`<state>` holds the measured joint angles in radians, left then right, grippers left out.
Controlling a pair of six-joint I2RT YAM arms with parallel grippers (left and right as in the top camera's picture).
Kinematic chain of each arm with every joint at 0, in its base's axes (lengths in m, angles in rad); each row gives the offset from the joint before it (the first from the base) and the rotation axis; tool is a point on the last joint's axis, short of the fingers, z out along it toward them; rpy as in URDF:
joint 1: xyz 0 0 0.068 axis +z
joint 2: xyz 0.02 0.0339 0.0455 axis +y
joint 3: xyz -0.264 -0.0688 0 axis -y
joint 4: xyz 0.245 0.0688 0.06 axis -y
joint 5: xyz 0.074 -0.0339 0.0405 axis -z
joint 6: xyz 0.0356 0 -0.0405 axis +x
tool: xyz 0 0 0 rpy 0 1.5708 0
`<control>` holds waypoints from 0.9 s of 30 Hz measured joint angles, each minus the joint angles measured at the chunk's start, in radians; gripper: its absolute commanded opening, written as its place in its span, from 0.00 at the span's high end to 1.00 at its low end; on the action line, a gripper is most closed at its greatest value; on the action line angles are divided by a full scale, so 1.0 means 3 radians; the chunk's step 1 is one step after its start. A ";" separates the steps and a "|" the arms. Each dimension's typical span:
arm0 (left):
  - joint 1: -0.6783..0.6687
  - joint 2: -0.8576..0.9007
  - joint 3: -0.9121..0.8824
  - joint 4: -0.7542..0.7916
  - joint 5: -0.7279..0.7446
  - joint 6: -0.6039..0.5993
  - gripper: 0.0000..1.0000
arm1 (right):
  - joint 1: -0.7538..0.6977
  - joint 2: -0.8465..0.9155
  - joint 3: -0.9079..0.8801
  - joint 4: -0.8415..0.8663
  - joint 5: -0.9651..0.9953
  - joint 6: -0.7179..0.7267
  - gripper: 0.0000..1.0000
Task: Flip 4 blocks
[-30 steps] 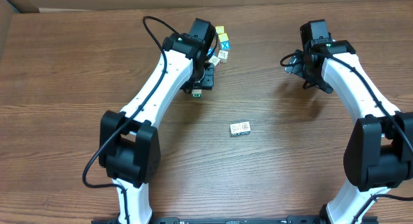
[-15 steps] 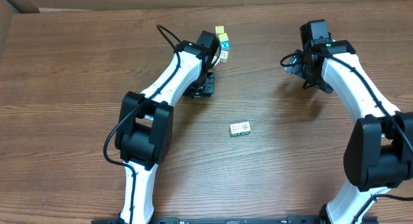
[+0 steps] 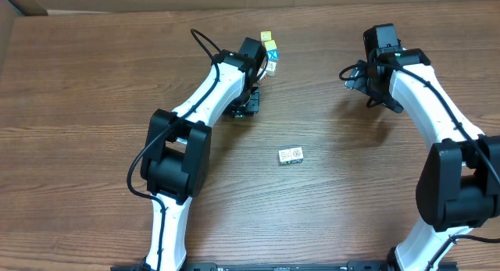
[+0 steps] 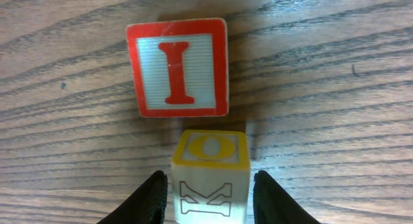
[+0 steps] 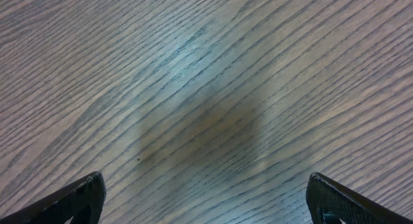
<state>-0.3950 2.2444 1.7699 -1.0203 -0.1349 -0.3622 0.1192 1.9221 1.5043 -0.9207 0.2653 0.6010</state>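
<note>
The blocks lie apart: the red-and-white block (image 4: 177,67) flat on the table (image 3: 94,83), two pale blocks (image 3: 291,155) mid-table. The left gripper (image 4: 210,185) narrowly flanks a yellow-topped cube (image 4: 209,148) just beside the red one, and I cannot tell whether it touches. The right gripper (image 5: 205,192) gapes wide.

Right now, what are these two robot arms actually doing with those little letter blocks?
The left gripper is down near the far side of the table, its fingers on either side of a block with a yellow O on top. Whether they are squeezing it is hard to tell. A block with a red I lies just beyond it. Two pale blocks sit side by side mid-table. The right gripper hangs wide open over bare wood, holding nothing.
</note>
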 measured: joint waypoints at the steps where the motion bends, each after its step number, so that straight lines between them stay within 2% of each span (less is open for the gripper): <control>1: 0.0000 0.0000 0.0000 -0.0001 -0.0009 0.0001 0.66 | 0.0000 0.0000 0.0000 0.0003 0.0000 0.0001 0.00; 4: 0.0000 0.0000 0.0000 0.0000 -0.0018 0.0000 0.67 | 0.0000 0.0000 0.0000 0.0001 0.0001 0.0001 0.00; 8: 0.0000 0.0000 0.0000 0.0000 -0.0027 -0.0001 0.74 | 0.0001 0.0000 0.0000 0.0003 0.0000 0.0000 0.00; 9: 0.0000 0.0000 0.0000 -0.0001 -0.0028 0.0000 0.78 | 0.0001 0.0000 0.0000 0.0000 0.0000 0.0000 0.00; 11: 0.0000 0.0000 0.0000 -0.0008 -0.0029 -0.0009 0.93 | 0.0000 0.0000 0.0000 0.0001 0.0003 -0.0001 0.00; 12: 0.0000 0.0000 0.0000 -0.0022 -0.0031 -0.0001 0.96 | 0.0000 0.0000 0.0000 0.0001 0.0000 0.0000 0.00; 23: 0.0005 -0.0130 0.0174 -0.0609 0.0184 0.0020 0.91 | 0.0001 0.0000 0.0000 0.0000 0.0001 -0.0001 0.00; 26: 0.0006 -0.0416 0.0189 -0.0876 0.0369 0.0022 0.86 | 0.0000 0.0000 0.0000 0.0001 0.0001 -0.0001 0.00; 27: 0.0006 -0.0523 0.0196 -0.0968 0.0426 0.0023 0.82 | 0.0000 0.0000 0.0000 0.0003 0.0000 -0.0001 0.00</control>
<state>-0.3931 2.0876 1.8286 -1.3106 -0.0071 -0.3553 0.1192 1.9221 1.5043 -0.9199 0.2653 0.6006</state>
